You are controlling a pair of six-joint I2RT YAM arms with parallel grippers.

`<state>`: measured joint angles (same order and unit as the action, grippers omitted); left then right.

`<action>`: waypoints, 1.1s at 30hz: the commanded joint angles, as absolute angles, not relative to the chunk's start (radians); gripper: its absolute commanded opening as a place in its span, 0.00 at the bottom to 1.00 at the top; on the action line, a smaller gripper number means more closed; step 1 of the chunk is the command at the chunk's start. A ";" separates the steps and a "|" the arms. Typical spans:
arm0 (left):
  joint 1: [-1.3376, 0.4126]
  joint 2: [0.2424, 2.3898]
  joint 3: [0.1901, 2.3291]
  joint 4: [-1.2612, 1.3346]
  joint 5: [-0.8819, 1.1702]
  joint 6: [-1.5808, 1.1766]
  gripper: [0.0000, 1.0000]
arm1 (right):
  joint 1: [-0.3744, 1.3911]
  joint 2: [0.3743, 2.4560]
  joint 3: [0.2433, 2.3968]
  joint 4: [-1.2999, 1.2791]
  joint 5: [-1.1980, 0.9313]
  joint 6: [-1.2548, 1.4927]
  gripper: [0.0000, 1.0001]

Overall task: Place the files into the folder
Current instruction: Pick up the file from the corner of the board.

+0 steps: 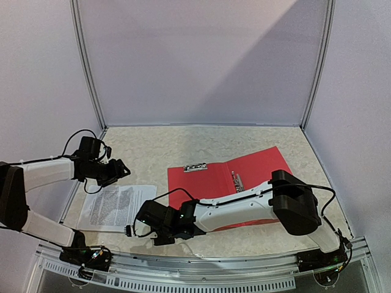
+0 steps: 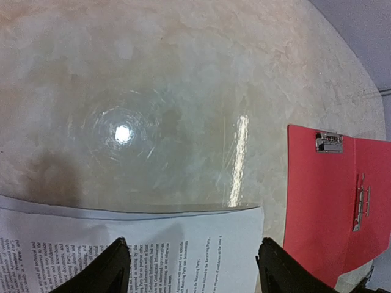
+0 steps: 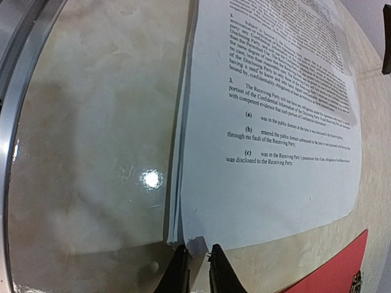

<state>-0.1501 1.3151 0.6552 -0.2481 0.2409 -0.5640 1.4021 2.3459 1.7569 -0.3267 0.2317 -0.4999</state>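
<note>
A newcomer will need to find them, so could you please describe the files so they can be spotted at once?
On the marbled table, an open red folder lies right of centre. Just left of it, near the front edge, lie the files: flat white sheets of dense black print, the only paper there, one corner about to be pinched by the right gripper.

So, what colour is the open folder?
The folder is red, clearest in the top external view.
</note>
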 commanded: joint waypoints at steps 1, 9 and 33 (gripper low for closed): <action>-0.135 1.322 0.641 -0.239 0.250 -0.551 0.73 | 1.402 2.378 1.776 -0.299 0.254 -0.499 0.11; -0.133 1.318 0.640 -0.238 0.248 -0.551 0.72 | 1.402 2.368 1.786 -0.273 0.247 -0.497 0.00; -0.299 0.630 0.342 -0.369 0.279 -1.126 0.66 | 1.290 2.210 1.713 -0.241 0.533 -0.424 0.00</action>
<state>-0.2260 0.7109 0.3870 -0.3016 0.2741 -0.9417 1.2930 2.2509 1.7443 -0.2512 0.4812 -0.4683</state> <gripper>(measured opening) 0.659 0.005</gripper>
